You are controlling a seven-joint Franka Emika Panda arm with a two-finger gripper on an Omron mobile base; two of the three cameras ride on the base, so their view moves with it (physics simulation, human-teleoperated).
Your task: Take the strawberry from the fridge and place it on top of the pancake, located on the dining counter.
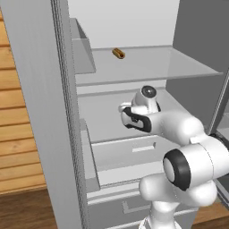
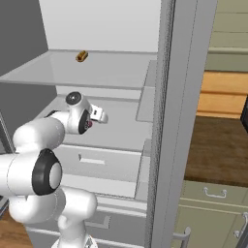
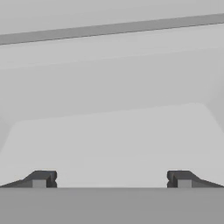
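The claw (image 3: 112, 179) is gaping wide and empty inside the fridge (image 1: 40, 112), awaiting the small, brown, elongated item on the shelf above.

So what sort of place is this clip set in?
A rendered kitchen, most likely. The arm reaches into an open fridge with glass shelves and lower drawers; drawer cabinets under a dark wooden counter stand beside it.
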